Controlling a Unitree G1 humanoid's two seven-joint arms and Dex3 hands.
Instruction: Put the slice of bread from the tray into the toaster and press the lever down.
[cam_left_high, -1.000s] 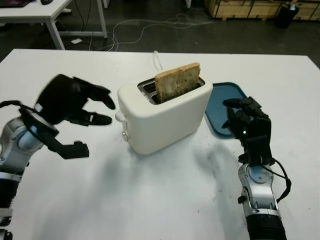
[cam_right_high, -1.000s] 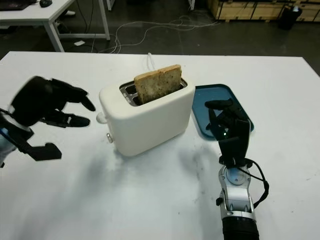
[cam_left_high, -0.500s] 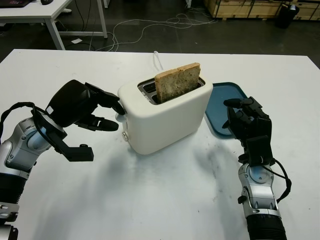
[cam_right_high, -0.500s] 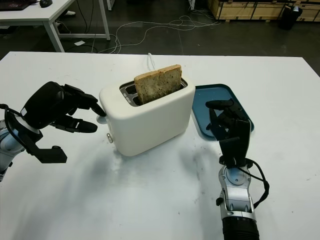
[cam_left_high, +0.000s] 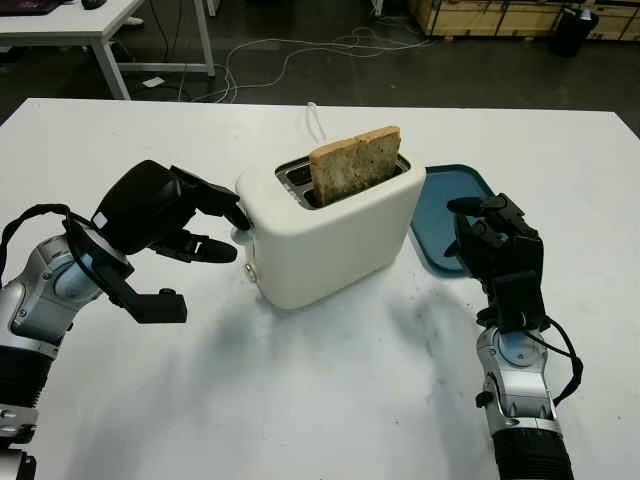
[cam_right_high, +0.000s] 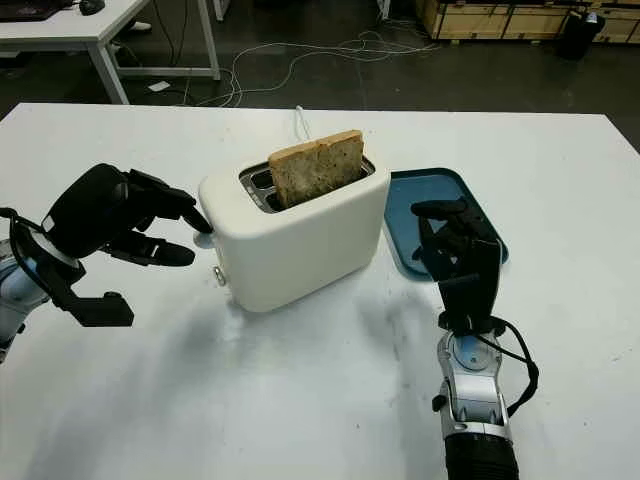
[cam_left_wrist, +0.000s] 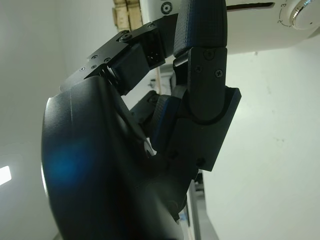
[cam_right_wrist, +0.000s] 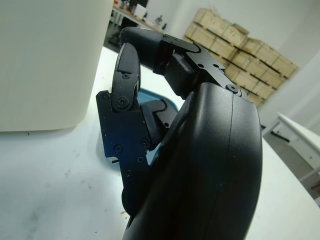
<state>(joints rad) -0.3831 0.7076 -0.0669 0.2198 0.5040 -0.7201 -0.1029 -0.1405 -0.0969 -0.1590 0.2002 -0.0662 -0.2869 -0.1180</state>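
1. Slice of bread (cam_left_high: 355, 162) standing upright in the near slot of the white toaster (cam_left_high: 335, 232), upper half still proud of the top, not yet lowered.
2. Looks light, dry and crumbly; likely to snap or shed crumbs if squeezed, so best left alone where it sits. Judged no further handling needed, only the lever.
3. Toaster lever (cam_left_high: 238, 233) on the narrow end facing the left hand, apparently still up; a round dial (cam_left_wrist: 304, 12) seen below it on the same end. Lever knob small and smooth, probably best pressed from above with a fingertip, straight down, lest the light toaster slide on the table.
4. Left hand (cam_left_high: 172, 213) just beside that end of the toaster, fingers (cam_left_high: 218, 200) extended and apart, upper fingertip at or touching the lever, holding nothing.
5. Right hand (cam_left_high: 493, 250) raised upright over the near edge of the blue tray (cam_left_high: 452, 205), fingers partly curled, gripping nothing, idle.
6. Tray bare of bread, lying just beside the toaster on the white table (cam_left_high: 330, 400).
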